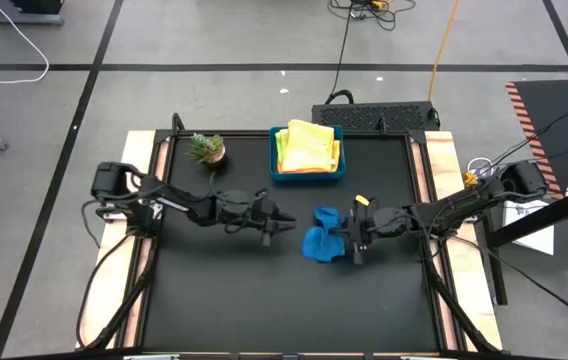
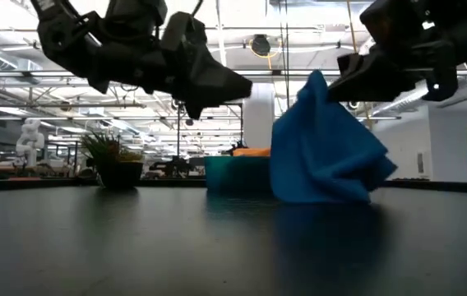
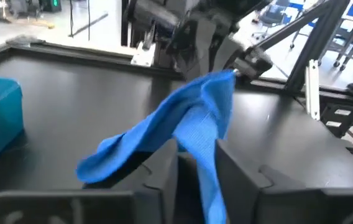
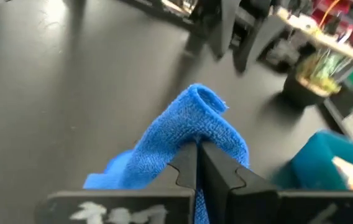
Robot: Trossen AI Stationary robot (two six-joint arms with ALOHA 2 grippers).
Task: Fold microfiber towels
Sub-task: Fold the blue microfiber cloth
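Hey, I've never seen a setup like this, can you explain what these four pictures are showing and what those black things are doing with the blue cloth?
These are four camera views of one moment. The black things are two robot arms at a black table, each ending in a two-finger gripper. One picture looks straight down, one looks level across the tabletop, and two come from cameras on the arms' wrists.

The right gripper is shut on a blue towel, lifting one part into a peak while the rest sags onto the table. The left gripper hangs just beside the towel, not visibly holding it.

Farther back sit a blue tray with yellow and orange towels piled in it, and a small potted plant.
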